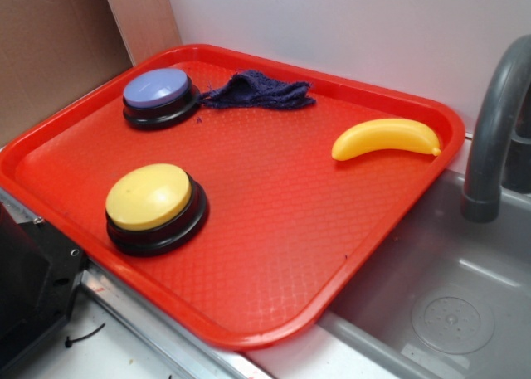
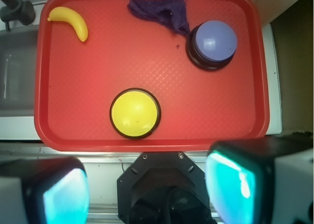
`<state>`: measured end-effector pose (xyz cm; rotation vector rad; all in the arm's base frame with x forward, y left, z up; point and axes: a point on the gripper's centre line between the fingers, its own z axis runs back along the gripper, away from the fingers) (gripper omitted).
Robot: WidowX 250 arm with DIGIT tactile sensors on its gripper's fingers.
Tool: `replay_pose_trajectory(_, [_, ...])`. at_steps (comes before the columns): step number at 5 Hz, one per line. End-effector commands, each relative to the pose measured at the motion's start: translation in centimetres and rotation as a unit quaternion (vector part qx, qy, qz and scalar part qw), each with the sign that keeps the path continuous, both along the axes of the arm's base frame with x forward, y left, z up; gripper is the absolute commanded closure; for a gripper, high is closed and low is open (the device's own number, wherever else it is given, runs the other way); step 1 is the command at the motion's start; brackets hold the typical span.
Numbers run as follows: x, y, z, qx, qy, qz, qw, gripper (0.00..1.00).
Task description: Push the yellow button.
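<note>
We list the yellow button (image 1: 149,195) (image 2: 134,113): round pale-yellow dome on a thick black circular base, sitting upright and flat, just left of centre in our wrist view, untouched.

The gripper (image 2: 147,189) has two broad fingers (image 2: 240,185) at the bottom of the wrist view, blurred by closeness, with pale grey-white outer shells and glossy teal-cyan inner pads edged in black. Between them sits a black angular base (image 2: 164,185) with faceted edges and two small round screws near its top. In the exterior view, a black body (image 1: 29,292) fills the lower left corner.
</note>
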<state>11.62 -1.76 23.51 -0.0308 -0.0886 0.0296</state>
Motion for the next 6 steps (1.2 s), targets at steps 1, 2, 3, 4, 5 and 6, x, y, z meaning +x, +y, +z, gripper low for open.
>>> replay_pose_trajectory(1, [0.0,0.0,0.0,0.0,0.0,0.0,1.0,0.0])
replay_pose_trajectory(2, [2.5,-0.7,-5.0,0.001,-0.01,-0.042,0.999,0.0])
replay_pose_trajectory(3, [3.8,-2.0,-10.0,0.021,-0.022,-0.078,0.996,0.0])
replay_pose_trajectory(4, [4.1,-3.0,-14.4,0.028,-0.005,-0.108,0.994,0.0])
replay_pose_trajectory(5, [4.5,-3.3,-16.2,0.031,0.017,-0.124,0.992,0.0])
replay_pose_trajectory(6, [5.0,-3.4,-17.3,0.03,0.028,-0.137,0.99,0.0])
